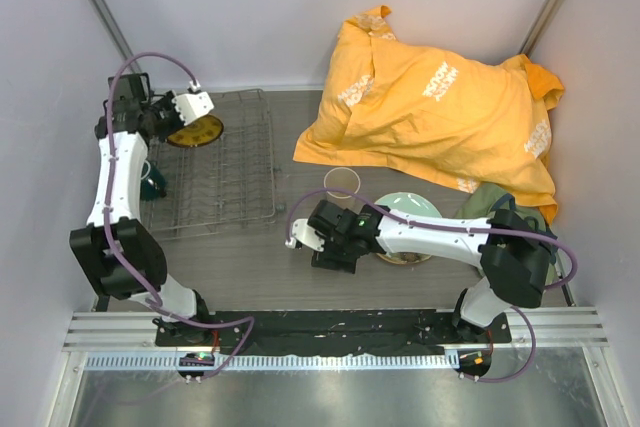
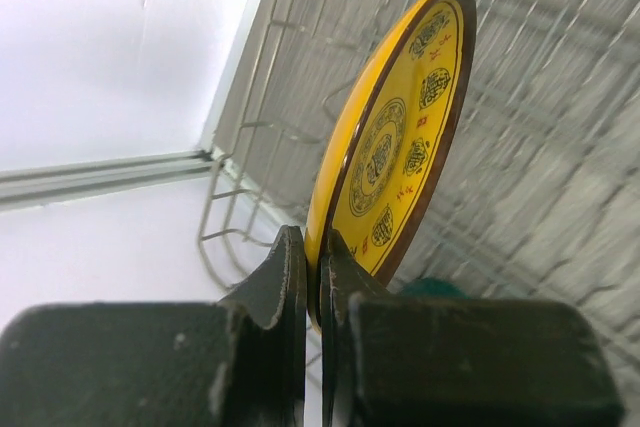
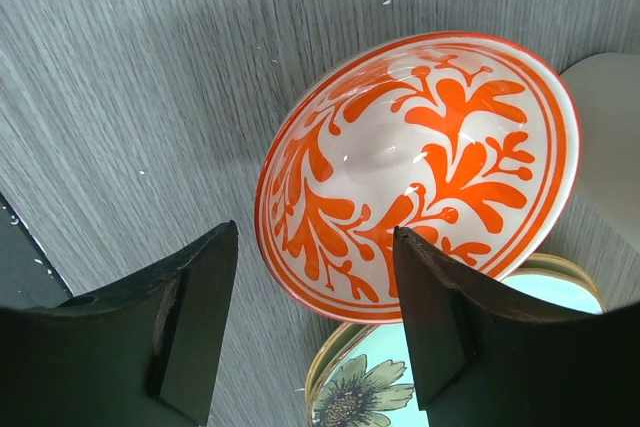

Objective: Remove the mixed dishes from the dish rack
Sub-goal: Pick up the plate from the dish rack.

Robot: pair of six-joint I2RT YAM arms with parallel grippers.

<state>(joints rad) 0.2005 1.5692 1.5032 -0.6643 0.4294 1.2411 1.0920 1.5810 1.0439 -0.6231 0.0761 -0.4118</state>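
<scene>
The right gripper (image 3: 315, 237) hangs with black fingers spread above the small, glossy white-and-red bowl (image 3: 420, 172), leaf-patterned, on the grey wood-grain worktop (image 3: 120, 67). The bowl sits just beside the pale green flower-marked plate (image 3: 362, 399) and near the beige handleless cup (image 1: 341, 183). Farther off, the grey wire dish rack (image 1: 225, 172) has the dark green mug (image 1: 152, 179) at its left edge. Over its far-left corner the left gripper (image 2: 315, 247) pinches the rim of the small, round yellow-and-dark patterned plate (image 2: 400, 147), held on edge.

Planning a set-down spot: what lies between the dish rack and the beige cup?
Only bare grey tabletop between dish rack and beige cup, per the top view.
</scene>
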